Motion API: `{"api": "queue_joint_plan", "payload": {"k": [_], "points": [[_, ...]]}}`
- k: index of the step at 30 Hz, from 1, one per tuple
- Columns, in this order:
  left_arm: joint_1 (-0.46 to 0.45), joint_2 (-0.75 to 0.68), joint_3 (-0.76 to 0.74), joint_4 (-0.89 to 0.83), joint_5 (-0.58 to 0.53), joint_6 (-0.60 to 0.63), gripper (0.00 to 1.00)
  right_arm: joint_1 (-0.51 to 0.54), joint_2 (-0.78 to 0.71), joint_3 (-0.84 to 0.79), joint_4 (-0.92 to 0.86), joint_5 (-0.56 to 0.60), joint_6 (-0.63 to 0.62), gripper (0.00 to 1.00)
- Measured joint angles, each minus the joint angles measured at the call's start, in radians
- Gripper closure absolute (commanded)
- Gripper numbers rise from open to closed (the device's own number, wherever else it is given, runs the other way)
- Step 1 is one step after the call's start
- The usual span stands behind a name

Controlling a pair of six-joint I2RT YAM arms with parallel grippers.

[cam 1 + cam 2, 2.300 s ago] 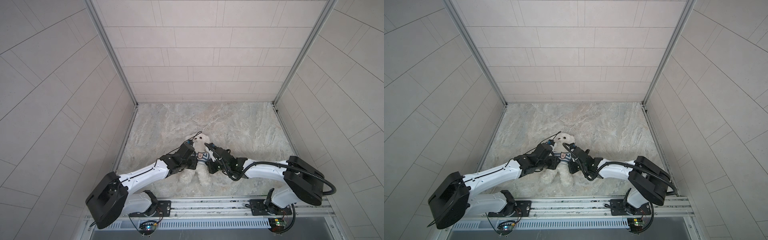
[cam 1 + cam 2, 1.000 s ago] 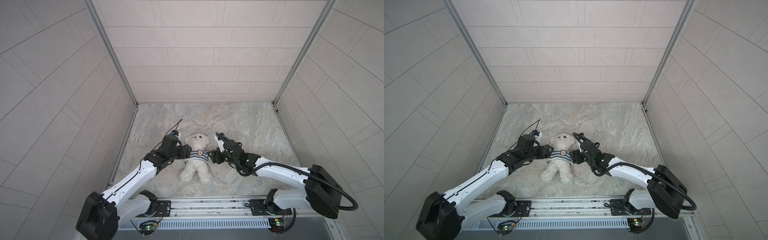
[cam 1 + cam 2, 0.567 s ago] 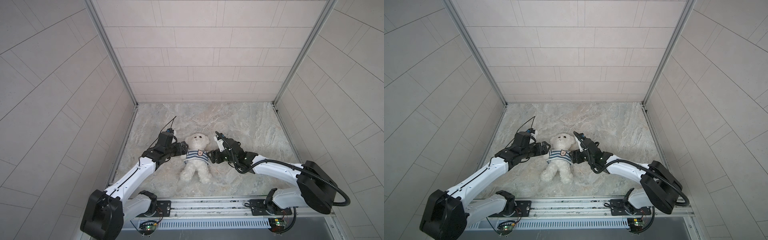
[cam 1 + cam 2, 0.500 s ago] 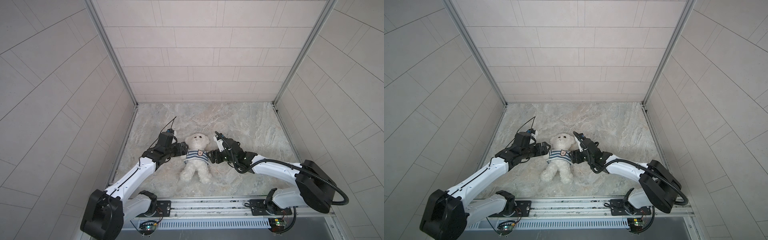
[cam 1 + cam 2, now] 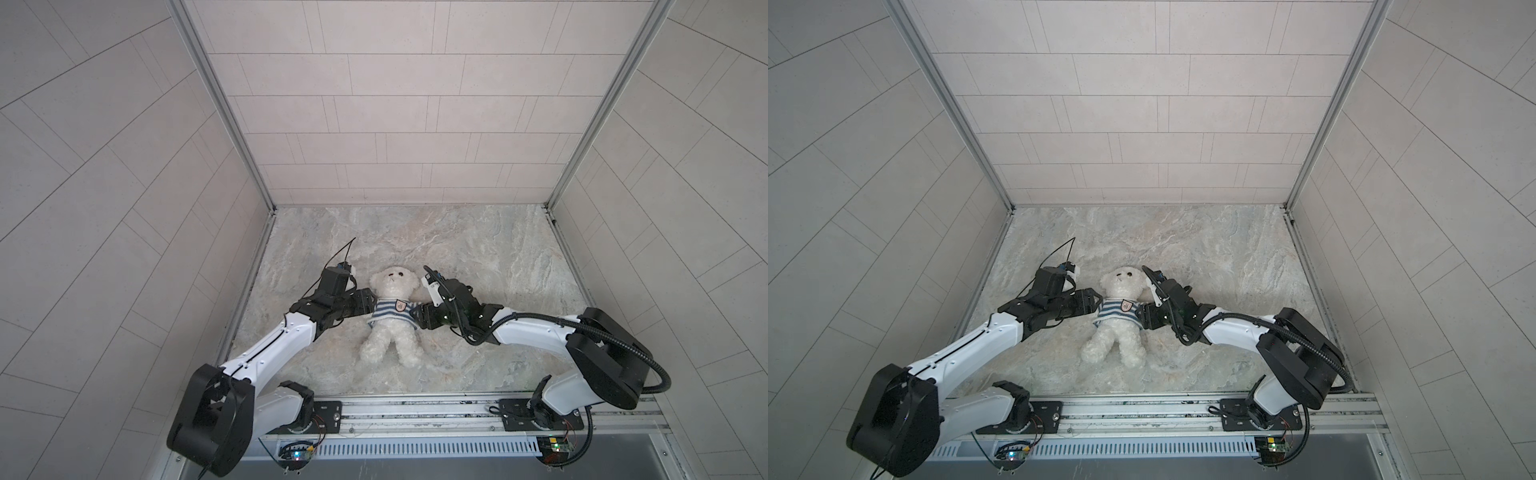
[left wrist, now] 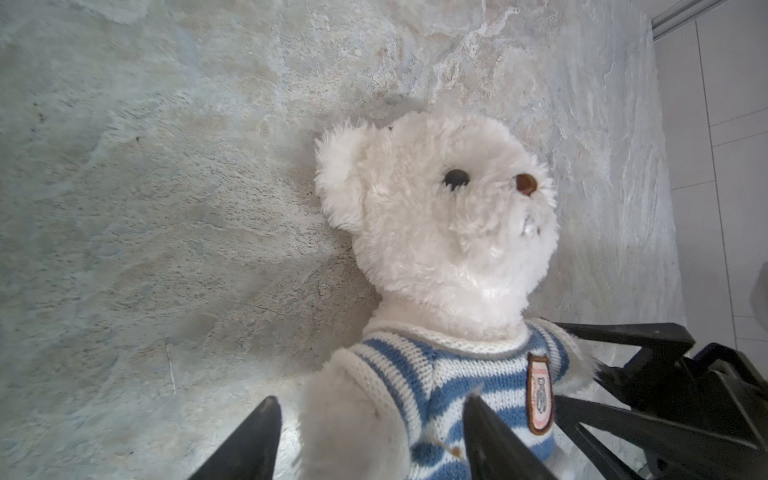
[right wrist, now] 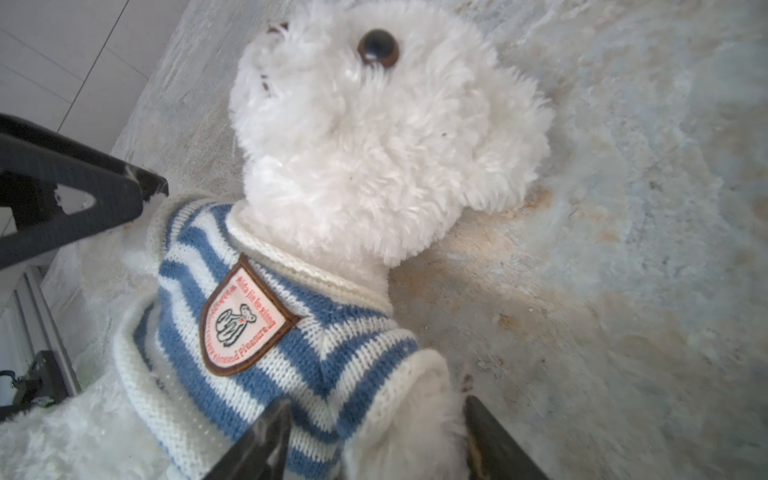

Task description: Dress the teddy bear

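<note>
Top views first: in both top views the teddy bear [image 5: 390, 338] [image 5: 1115, 334] lies flat on its back on the marbled table [image 5: 478, 249], in the lower centre of the frame. Its long axis runs approx. up-down in the picture: head to the upper side, toward the back wall [image 5: 395, 124], legs to the lower side, toward the rail [image 5: 415, 409], spread a little. The face looks up. Both arms stretch out sideways, i.e. across the long axis.

Look: fluffy white plush, round ears, dark eyes, brown nose, stubby limbs. It wears a blue-and-white striped shirt [image 5: 392, 312] w/ a shield-shaped badge [image 7: 243, 320] on the chest. The shirt covers torso and shoulders, and the arms come out of the sleeves. The legs are bare.

Grippers: the left gripper [image 5: 368, 305] is at the left of the bear in the frame and the right gripper [image 5: 419, 316] at the right, both at shoulder height, so the bear lies between them. In the left wrist view the left gripper [image 6: 370, 401] has its fingers [image 6: 249, 440] apart, one on each side of the bear's arm, w/ a gap visible on one side — not clamped. In the right wrist view the right gripper [image 7: 376, 409] also has its fingers apart, astride the other arm near the sleeve cuff. Whether a finger touches the fur I cannot tell.
</note>
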Motion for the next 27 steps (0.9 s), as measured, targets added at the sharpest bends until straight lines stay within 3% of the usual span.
{"api": "queue_joint_plan", "payload": {"k": [17,27], "points": [[-0.066,0.054,-0.043,0.07,-0.01,-0.043,0.53,0.003,0.028,0.0,0.026,-0.002,0.01,0.75],[-0.142,0.092,-0.042,0.101,-0.032,-0.08,0.59,-0.006,-0.057,-0.024,-0.008,0.037,-0.004,0.78]]}}
